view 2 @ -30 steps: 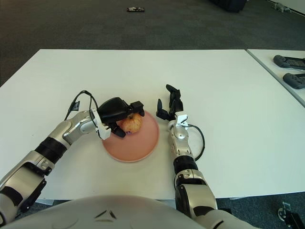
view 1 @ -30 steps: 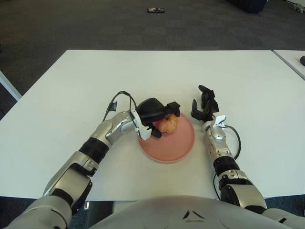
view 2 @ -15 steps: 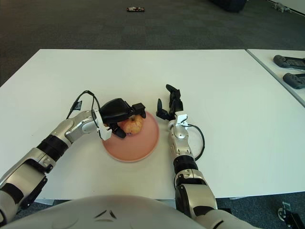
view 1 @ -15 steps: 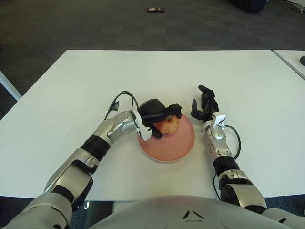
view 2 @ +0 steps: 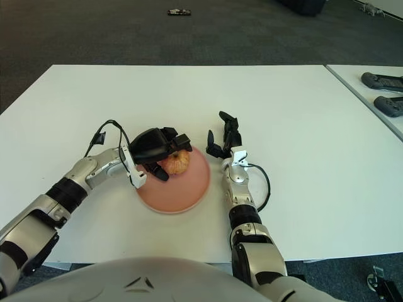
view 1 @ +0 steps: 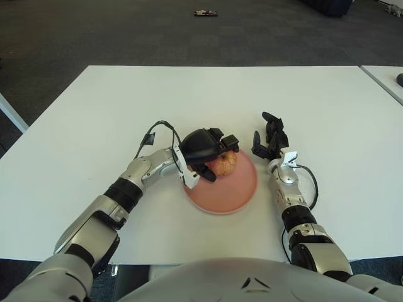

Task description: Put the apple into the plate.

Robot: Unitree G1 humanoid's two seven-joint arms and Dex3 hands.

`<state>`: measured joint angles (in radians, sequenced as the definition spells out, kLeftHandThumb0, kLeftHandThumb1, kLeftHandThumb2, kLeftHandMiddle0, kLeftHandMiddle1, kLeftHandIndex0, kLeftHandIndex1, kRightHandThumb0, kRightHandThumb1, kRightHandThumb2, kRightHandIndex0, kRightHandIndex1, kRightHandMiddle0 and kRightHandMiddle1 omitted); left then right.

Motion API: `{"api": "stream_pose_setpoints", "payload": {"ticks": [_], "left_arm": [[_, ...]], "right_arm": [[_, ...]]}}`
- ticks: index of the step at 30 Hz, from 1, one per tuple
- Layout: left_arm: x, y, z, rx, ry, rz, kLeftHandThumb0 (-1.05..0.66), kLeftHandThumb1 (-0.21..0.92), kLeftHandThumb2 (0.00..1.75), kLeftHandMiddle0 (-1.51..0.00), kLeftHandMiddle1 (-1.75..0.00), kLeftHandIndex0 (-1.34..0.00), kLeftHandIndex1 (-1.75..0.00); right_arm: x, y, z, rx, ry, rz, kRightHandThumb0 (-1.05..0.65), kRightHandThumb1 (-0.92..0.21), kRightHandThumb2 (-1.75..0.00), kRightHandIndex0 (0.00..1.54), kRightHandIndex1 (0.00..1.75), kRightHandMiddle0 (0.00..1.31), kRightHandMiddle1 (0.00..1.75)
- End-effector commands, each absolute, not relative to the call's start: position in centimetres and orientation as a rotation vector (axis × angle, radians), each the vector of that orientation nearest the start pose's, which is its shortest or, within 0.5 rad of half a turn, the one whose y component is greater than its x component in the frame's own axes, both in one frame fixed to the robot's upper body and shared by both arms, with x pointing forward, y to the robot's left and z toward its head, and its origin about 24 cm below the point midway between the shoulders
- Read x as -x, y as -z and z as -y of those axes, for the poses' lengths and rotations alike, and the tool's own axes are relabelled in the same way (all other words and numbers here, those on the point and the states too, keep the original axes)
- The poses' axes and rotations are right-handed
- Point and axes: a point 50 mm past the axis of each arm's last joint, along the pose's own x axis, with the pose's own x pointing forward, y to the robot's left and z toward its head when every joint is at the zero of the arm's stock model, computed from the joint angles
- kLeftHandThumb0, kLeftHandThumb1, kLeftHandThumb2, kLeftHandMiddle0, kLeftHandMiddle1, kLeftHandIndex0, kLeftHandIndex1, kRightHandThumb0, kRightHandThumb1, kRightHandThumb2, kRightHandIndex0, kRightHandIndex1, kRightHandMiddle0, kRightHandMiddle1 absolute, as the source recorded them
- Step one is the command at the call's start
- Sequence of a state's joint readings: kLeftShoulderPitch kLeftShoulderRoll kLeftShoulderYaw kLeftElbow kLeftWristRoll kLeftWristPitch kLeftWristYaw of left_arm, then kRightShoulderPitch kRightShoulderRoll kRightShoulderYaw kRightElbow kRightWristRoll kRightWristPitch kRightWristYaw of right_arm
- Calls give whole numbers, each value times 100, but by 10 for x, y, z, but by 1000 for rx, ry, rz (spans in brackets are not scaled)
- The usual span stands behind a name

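Observation:
The apple (view 1: 223, 163) rests on the far part of the pink plate (view 1: 233, 189), near the middle of the white table. My left hand (view 1: 211, 154) hovers over the apple from the left. Its fingers (view 1: 228, 143) are still curled over the apple, just starting to open, and its thumb (view 1: 206, 172) lies beside it on the plate. My right hand (view 1: 267, 141) stays parked on the table just right of the plate, with its fingers relaxed and empty.
The white table (view 1: 94, 113) extends around the plate. A second table edge (view 2: 378, 107) with dark controllers (view 2: 384, 82) lies at the far right. A small dark object (view 1: 205, 12) is on the floor beyond.
My left hand has begun to release the apple on the plate. Its fingers have opened only a little and are still curled over the fruit. The right hand has not moved.

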<state>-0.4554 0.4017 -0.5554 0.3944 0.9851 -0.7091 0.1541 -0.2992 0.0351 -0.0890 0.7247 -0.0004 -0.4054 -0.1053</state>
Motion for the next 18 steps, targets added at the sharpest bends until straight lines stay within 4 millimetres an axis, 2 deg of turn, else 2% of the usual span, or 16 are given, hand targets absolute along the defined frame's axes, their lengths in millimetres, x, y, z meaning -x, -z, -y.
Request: {"api": "stream_pose_setpoints", "payload": {"ticks": [1,3,9,13,18], "left_arm": [[-274,-60,-71,-1321,882,858,-103,92,80,-2,-18,-1,-67],[-274,-61,-72,-1314,873,864,-104,92,82,-1,-7,0,-44],[-274,-65,-76,-1281,830,886,-105,92,78,0,-1,0,-9],[-275,-67,-77,-1270,827,887,-105,92,73,0,0,0,-2],[-278,-69,-79,-1274,841,879,-105,92,61,0,0,0,0]], "right_arm": [[-279,28,143,-18,116,-136,-24,-57,-105,41,3,0,68],[-279,29,143,-8,119,-133,-28,-64,-98,41,2,0,63],[-278,29,143,-12,111,-129,-35,-72,-86,34,0,0,56],[-278,30,142,-35,108,-131,-37,-73,-83,29,0,0,53],[-278,31,143,-83,102,-125,-21,-65,-101,27,0,0,50]]}}
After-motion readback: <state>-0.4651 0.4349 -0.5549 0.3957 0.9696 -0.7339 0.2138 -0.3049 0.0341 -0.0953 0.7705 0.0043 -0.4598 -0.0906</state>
